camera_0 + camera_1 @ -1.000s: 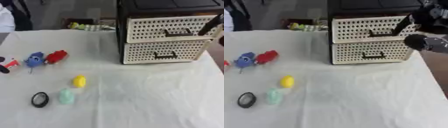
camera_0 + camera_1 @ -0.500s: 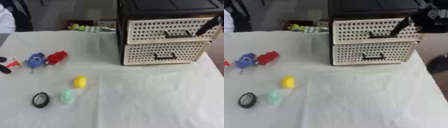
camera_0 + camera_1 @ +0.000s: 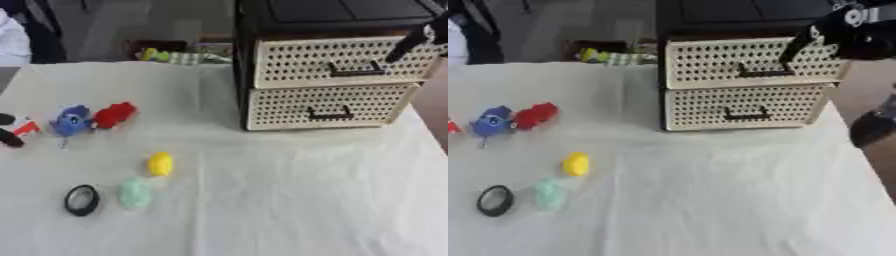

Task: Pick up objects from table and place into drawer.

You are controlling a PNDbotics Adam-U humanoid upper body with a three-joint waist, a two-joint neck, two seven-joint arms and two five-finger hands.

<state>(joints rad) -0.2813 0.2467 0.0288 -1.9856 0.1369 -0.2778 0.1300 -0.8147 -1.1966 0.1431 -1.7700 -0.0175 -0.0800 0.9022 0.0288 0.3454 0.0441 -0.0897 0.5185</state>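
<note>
While toys stay put, right hand (image 3: 846, 32) nears upper drawer (image 3: 750, 62).

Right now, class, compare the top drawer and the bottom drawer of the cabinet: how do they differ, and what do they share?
The top drawer sits directly above the bottom drawer. The right hand reaches to the top drawer's front, a finger near its handle; nothing is at the bottom drawer. The top drawer's front looks slightly further forward than the bottom drawer's, though that is hard to judge. Both have cream perforated fronts with a dark handle, set in the same black cabinet.
</note>
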